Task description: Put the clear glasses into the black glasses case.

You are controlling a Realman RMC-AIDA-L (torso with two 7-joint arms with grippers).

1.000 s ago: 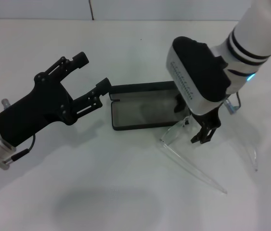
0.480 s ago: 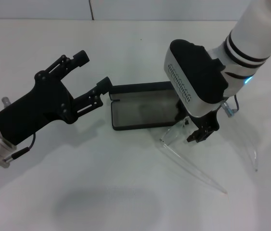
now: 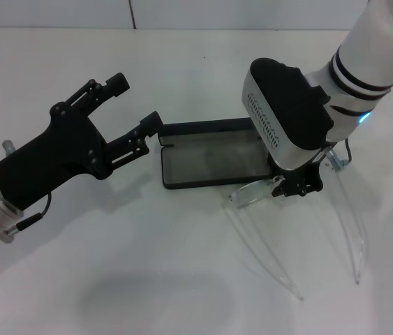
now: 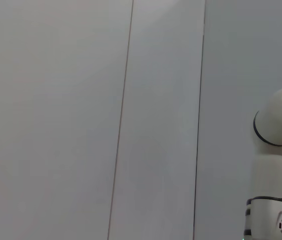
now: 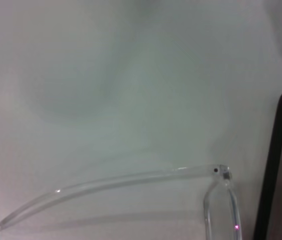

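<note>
The black glasses case (image 3: 203, 164) lies open mid-table, grey lining up and lid (image 3: 203, 130) flat behind it. The clear glasses (image 3: 253, 192) sit just off the case's front right corner, their two thin arms stretching toward me. My right gripper (image 3: 298, 185) is closing on the glasses' front, at the right end of the case. The right wrist view shows one clear arm (image 5: 110, 182), a lens corner and the case edge (image 5: 277, 165). My left gripper (image 3: 135, 102) hovers open to the left of the case, holding nothing.
The white table (image 3: 147, 279) carries only the case and the glasses. The left wrist view shows a pale panelled wall (image 4: 80, 120) and part of the robot's body (image 4: 276, 165).
My right gripper has turned and shifted a little right, swinging the glasses so their arms now point toward me instead of slanting right. The left arm and the case have not moved.
</note>
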